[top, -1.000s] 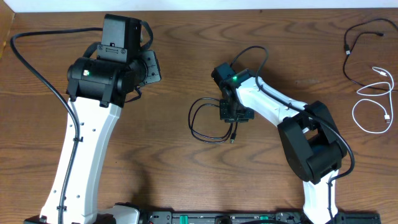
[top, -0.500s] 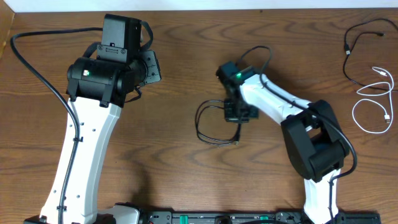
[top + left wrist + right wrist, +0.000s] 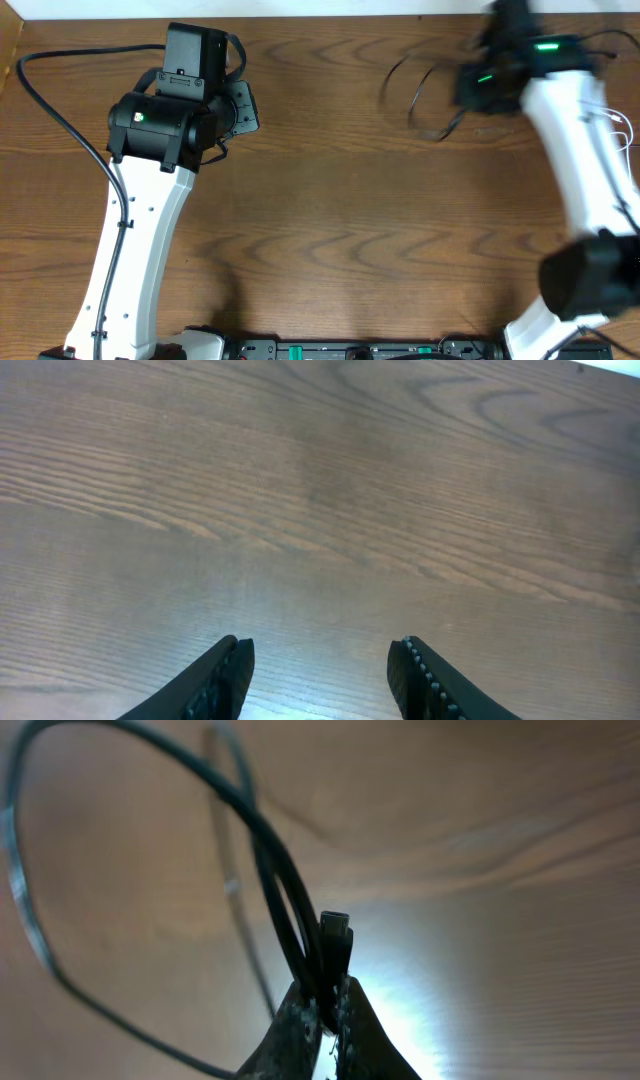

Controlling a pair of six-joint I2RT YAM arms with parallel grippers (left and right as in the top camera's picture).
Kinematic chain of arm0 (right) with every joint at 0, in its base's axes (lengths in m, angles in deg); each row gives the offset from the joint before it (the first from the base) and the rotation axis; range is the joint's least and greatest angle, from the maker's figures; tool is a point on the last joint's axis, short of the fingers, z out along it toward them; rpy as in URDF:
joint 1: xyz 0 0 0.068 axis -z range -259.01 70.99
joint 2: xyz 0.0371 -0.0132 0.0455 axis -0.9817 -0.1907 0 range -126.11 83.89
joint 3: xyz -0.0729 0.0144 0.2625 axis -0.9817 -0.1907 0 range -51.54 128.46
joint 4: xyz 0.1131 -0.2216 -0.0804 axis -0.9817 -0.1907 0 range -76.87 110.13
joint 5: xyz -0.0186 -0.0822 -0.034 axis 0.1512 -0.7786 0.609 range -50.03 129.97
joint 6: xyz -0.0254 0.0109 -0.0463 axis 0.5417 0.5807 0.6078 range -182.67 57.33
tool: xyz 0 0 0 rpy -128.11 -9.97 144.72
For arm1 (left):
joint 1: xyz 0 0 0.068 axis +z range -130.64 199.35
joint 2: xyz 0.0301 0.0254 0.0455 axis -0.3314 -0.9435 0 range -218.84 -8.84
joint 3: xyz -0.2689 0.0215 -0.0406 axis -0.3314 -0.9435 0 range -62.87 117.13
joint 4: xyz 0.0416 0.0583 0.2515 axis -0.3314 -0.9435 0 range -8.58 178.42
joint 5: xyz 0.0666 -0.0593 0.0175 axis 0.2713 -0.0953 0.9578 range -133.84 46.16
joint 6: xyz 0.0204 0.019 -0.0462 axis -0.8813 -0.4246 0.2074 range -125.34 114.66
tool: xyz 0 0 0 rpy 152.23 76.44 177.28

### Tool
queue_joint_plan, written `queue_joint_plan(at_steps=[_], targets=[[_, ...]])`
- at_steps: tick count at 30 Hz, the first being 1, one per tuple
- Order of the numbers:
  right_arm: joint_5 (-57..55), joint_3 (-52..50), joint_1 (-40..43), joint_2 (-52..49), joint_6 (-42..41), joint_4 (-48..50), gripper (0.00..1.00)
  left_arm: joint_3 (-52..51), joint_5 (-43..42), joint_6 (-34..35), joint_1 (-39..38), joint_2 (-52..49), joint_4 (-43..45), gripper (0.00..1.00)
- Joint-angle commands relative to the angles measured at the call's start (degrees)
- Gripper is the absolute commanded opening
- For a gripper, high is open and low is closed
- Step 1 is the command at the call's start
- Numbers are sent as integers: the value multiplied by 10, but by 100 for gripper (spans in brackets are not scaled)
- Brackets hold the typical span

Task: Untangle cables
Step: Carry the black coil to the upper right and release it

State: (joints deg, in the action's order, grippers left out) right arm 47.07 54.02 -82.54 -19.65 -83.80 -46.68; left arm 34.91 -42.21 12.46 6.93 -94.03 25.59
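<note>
Desk: brown wood grain [image 3: 330, 220], bare across the middle and the near side.
Left arm: white and black [image 3: 140, 230], reaching from the near edge up the left side towards the far left.
Thick lead: a heavy black lead [image 3: 45, 95] loops from that arm out over the far left corner of the desk.
Right arm: white with a black wrist [image 3: 575, 150], up the right side to the far right; badly blurred from above.
In the way: the right arm lies across the far right corner and covers most of what is on the desk there.
White cord: only a bit of it [image 3: 626, 128] peeps out past the arm at the right edge, well apart from the black one.
Left pincer: about half open [image 3: 320, 660], nothing between its fingers, nothing touched, plain wood in front of it.
Right pincer: squeezed tight [image 3: 322, 1010] on the black cord [image 3: 270, 870], gripping two strands together at the fingertips.
Black cord: at the far right of the desk, its loop [image 3: 415, 95] hanging out to the left of the right pincer [image 3: 478, 85]; whether it touches the wood I cannot tell.
Plug: a small dark plug end [image 3: 337, 935] sticks out just past the closed fingertips.
</note>
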Motion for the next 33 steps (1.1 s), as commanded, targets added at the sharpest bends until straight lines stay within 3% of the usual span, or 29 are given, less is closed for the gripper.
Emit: queue_joint_plan(at_steps=[1,8,18,26,33], targets=[[20,21,77,41,19,-5,1,-3,3,3,2,-6,-2,49],[30,23,269,85,19,-8,1,-3,3,3,2,-6,-2,49],[21,7,497,45,-25,13,1,-3,3,3,2,-6,-2,49],[25,6,574,-44,-50,30,1,-3,3,3,2,-6,-13,49],[49,6,586,-118,-25,71,2,-5,3,3,2,-6,-12,49]])
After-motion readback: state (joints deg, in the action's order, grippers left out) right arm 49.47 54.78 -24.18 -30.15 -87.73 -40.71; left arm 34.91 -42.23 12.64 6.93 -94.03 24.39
